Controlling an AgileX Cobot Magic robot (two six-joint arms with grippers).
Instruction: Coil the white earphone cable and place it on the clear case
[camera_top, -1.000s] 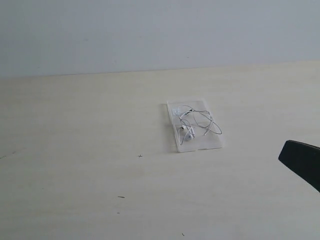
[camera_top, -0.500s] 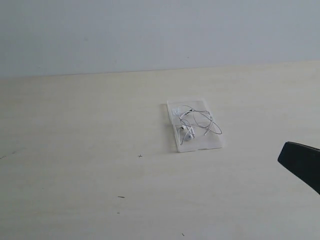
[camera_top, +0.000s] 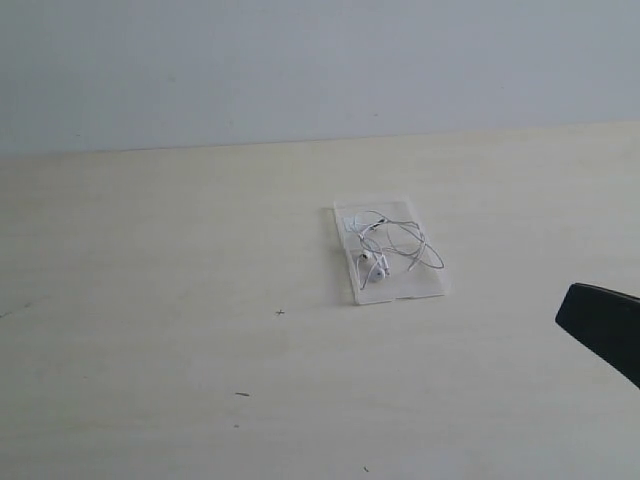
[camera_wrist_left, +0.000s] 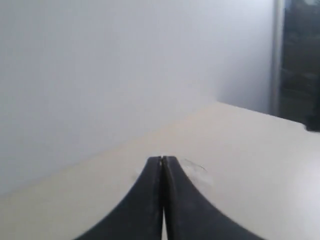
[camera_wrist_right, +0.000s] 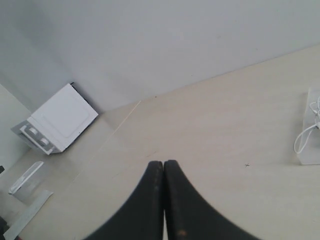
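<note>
Table (camera_top: 150, 350) bears the clear case (camera_top: 412, 291), white earphone cable (camera_top: 381, 264) looped on it; my left claw (camera_wrist_left: 162, 160) and right claw (camera_wrist_right: 163, 163), pressed together, should withdraw away from the case.

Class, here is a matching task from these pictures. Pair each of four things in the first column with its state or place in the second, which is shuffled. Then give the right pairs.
Column one:
1. white earphone cable
2. clear case
3. left claw
4. table

Column two:
A. shut, holding nothing
B. pale surface that bears the case
C. lying in loose loops on top of the case
D. transparent, lying flat on the table

Pairs: 1-C, 2-D, 3-A, 4-B
</note>
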